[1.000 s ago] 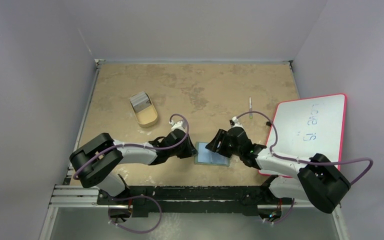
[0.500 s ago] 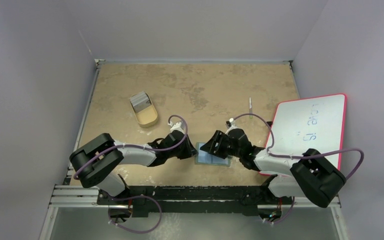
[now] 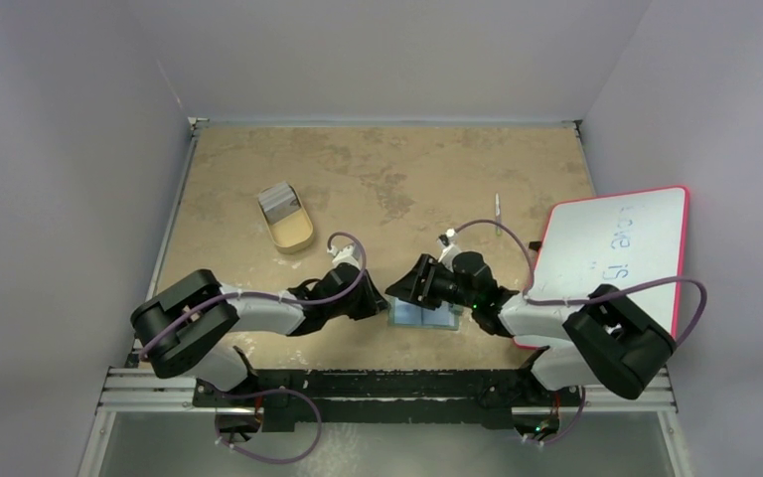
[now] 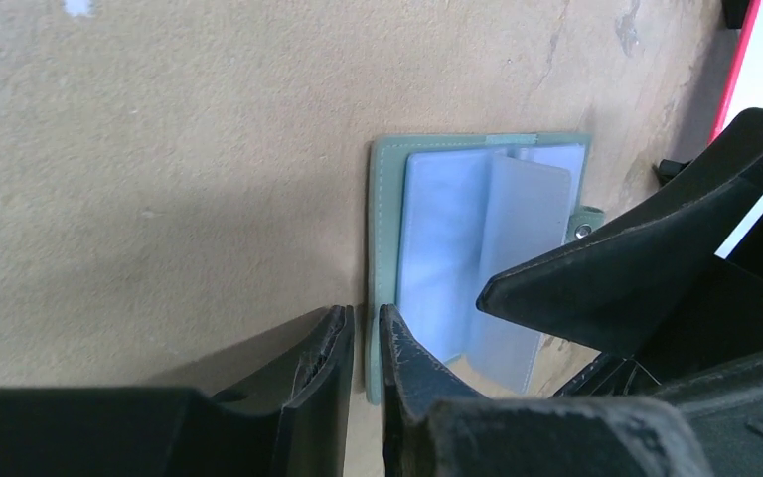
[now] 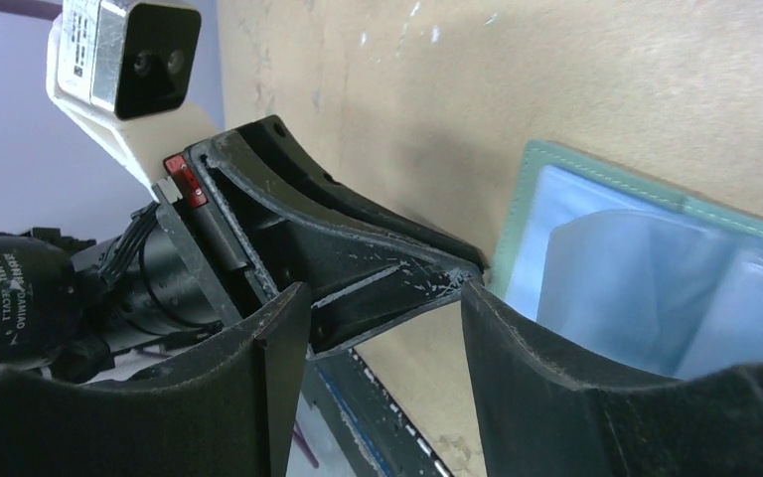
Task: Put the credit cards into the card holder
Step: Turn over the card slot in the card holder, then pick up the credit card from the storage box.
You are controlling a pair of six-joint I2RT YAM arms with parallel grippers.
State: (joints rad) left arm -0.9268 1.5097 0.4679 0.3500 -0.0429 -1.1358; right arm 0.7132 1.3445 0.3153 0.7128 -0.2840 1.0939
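Note:
The card holder (image 3: 425, 317) lies open on the table near the front, bluish clear pockets up; it also shows in the left wrist view (image 4: 457, 238) and the right wrist view (image 5: 656, 268). My left gripper (image 3: 381, 304) is shut at the holder's grey-green left edge, which lies flat under its fingertips (image 4: 366, 333). My right gripper (image 3: 404, 288) is open and empty (image 5: 382, 298), low over the holder's left half, close to the left gripper. The credit cards (image 3: 278, 198) stand stacked in the far end of a tan oval tray (image 3: 299, 241).
A pink-edged whiteboard (image 3: 616, 248) lies at the right, partly under the right arm. A thin pen (image 3: 498, 211) lies behind the right arm. The tray stands at the back left. The table's front edge is just below the holder.
My right gripper has moved left across the card holder toward the left gripper. My left gripper has stayed at the holder's left edge.

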